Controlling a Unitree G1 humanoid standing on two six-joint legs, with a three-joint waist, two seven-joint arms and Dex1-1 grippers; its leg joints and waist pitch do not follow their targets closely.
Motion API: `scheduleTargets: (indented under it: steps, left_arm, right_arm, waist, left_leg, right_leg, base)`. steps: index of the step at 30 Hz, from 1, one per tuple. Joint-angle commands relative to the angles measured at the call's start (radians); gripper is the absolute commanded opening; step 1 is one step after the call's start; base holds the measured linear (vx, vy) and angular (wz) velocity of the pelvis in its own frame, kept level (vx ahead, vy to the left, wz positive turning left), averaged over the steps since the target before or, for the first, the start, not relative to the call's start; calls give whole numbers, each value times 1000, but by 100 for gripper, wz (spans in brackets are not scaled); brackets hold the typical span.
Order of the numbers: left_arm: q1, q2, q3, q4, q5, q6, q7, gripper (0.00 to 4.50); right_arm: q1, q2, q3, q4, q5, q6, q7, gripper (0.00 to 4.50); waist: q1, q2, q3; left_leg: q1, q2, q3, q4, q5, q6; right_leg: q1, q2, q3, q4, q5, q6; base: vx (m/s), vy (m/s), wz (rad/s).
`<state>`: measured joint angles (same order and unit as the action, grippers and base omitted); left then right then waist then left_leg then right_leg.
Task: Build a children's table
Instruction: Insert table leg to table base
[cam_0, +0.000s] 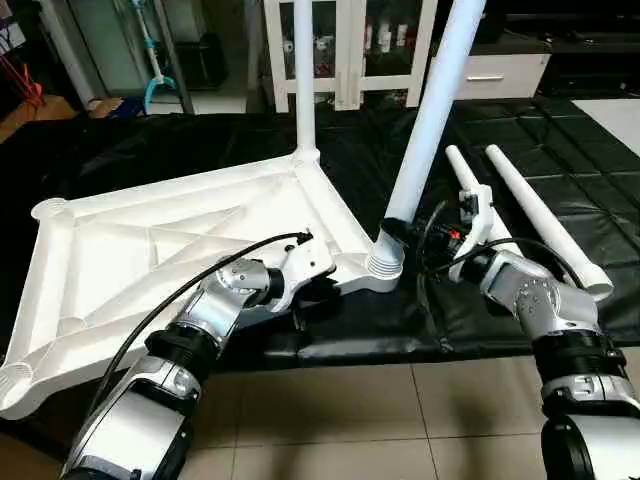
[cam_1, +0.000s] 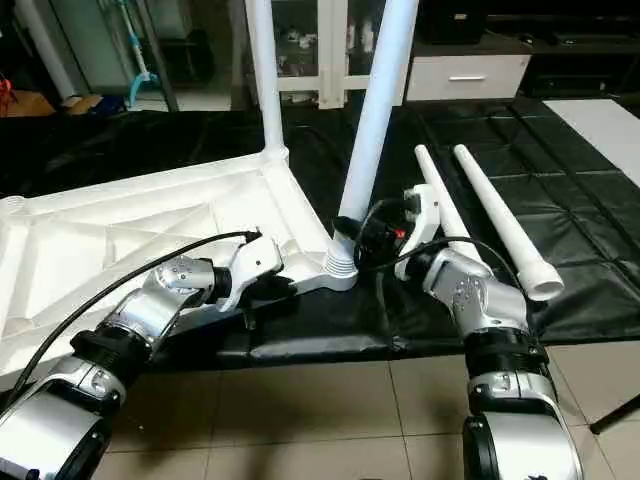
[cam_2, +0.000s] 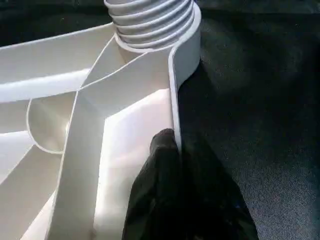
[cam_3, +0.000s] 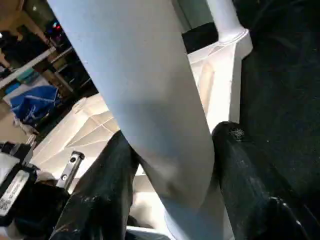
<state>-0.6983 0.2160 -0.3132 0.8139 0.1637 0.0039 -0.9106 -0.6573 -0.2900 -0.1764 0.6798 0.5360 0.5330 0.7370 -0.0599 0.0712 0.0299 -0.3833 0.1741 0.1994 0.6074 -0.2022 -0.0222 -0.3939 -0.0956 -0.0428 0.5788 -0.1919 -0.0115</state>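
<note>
Right tool (cam_1: 352, 228) grips tilted leg (cam_0: 430, 120); left tool (cam_0: 318, 292) pinches tabletop (cam_0: 150, 250) rim

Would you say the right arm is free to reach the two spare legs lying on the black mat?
Probably not yet: the right gripper is shut on the tilted leg, though the spare legs lie unobstructed beside that arm.

Lying upside down on black sheeting: white square tabletop (cam_0: 170, 240), ribbed underside facing up. Standing upright in far corner socket: one white leg (cam_0: 304, 80). Leaning tilted in near corner socket: second leg (cam_0: 430, 120). Lying side by side just beyond: two loose tapered legs (cam_0: 545, 215).
</note>
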Motion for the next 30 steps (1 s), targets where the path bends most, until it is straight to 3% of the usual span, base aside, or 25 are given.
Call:
scheduleTargets:
  steps: [1, 3, 4, 5, 6, 7, 8, 14, 15, 17, 21, 22, 25, 27, 30]
  left_arm:
    - [67, 10, -38, 28, 6, -15, -47, 0]
    - [71, 11, -39, 28, 8, -18, -45, 0]
    - [74, 12, -40, 26, 9, -19, -44, 0]
    - [79, 13, -40, 22, 11, -19, -43, 0]
    - [83, 14, -40, 19, 12, -20, -42, 0]
    - [88, 16, -41, 14, 14, -21, -41, 0]
    - [91, 17, -42, 12, 15, -22, -39, 0]
    - [77, 25, -31, 17, 21, -39, -13, 0]
    - [68, 32, -31, 25, 20, -50, -11, 0]
    - [65, 37, -34, 26, 22, -61, -16, 0]
    - [68, 47, -45, -4, 18, -78, -57, 0]
    - [68, 46, -48, -13, 15, -73, -68, 0]
    - [67, 43, -54, -16, 16, -78, -74, 0]
    - [67, 42, -55, -15, 17, -77, -74, 0]
    - [60, 42, -62, -11, 25, -76, -71, 0]
  right_arm:
    - [14, -38, -172, 134, 62, 60, -170, 193]
    - [8, -40, -181, 140, 60, 60, -180, 189]
    - [7, -40, -182, 140, 58, 61, -182, 184]
    - [5, -40, -184, 139, 55, 62, -184, 184]
    - [4, -39, -182, 140, 53, 60, -185, 181]
    - [2, -39, -181, 141, 51, 57, -186, 180]
    - [1, -40, -174, 141, 46, 53, -181, 180]
    - [-6, -29, -165, 84, 55, 38, -135, 180]
    - [-9, -30, -160, 23, 68, 17, -84, 180]
    - [-5, -35, -128, -24, 47, -19, -50, 180]
    - [-2, -55, -30, -169, 1, -91, 59, 180]
    - [-1, -66, 21, -209, -37, -141, 102, 180]
    - [8, -68, 55, -261, -30, -119, 155, 180]
    - [12, -67, 58, -270, -26, -107, 164, 180]
    - [39, -86, 105, -276, -57, -110, 212, 180]
  waist:
    - [-11, -3, -39]
    - [5, -5, -39]
    - [2, -8, -40]
    - [1, -6, -40]
    - [2, -5, -39]
    - [4, -4, -38]
    - [5, -3, -39]
    - [9, -2, -40]
    - [11, 2, -38]
    - [12, -2, -40]
    - [16, 0, -46]
    - [19, -3, -49]
    - [23, -5, -47]
    - [25, -2, -49]
    - [43, -7, -53]
  left_leg:
    - [25, 52, -45, -108, -460, -35]
    - [49, 49, -28, -99, -476, -24]
    - [28, 48, -32, -104, -438, -12]
    - [16, 50, -35, -109, -402, -3]
    - [18, 50, -31, -106, -391, 7]
    - [30, 49, -26, -102, -408, 8]
    - [32, 49, -27, -101, -408, 6]
    - [29, 50, -29, -106, -394, 5]
    - [30, 50, -29, -106, -399, 5]
    - [24, 51, -31, -107, -385, 6]
    - [20, 52, -27, -103, -329, 25]
    - [11, 53, -26, -99, -272, 46]
    - [13, 52, -20, -93, -247, 81]
    - [14, 55, -20, -93, -226, 86]
    - [18, 57, -17, -87, -163, 101]
  right_leg:
    - [16, -55, 19, -94, -443, -165]
    - [-4, -49, 24, -101, -404, -187]
    - [16, -51, 21, -90, -387, -189]
    - [25, -52, 19, -83, -364, -190]
    - [22, -55, 18, -88, -375, -185]
    - [12, -56, 20, -95, -419, -182]
    - [13, -58, 21, -95, -434, -180]
    - [16, -56, 21, -95, -446, -163]
    - [15, -55, 20, -96, -449, -162]
    - [19, -56, 20, -94, -440, -155]
    - [22, -55, 22, -88, -370, -162]
    - [28, -55, 22, -77, -284, -180]
    - [26, -55, 23, -77, -264, -203]
    - [27, -54, 23, -73, -244, -210]
    - [28, -51, 24, -63, -153, -232]
  base:
    - [0, 0, 0]
    - [0, 0, 0]
    - [0, 0, 0]
    - [0, 0, 0]
    - [0, 0, 0]
    - [0, 0, 0]
    - [0, 0, 0]
    - [0, 0, 0]
    - [0, 0, 0]
    - [0, 0, 0]
    - [0, 0, 0]
    - [0, 0, 0]
    - [0, 0, 0]
    - [0, 0, 0]
    - [0, 0, 0]
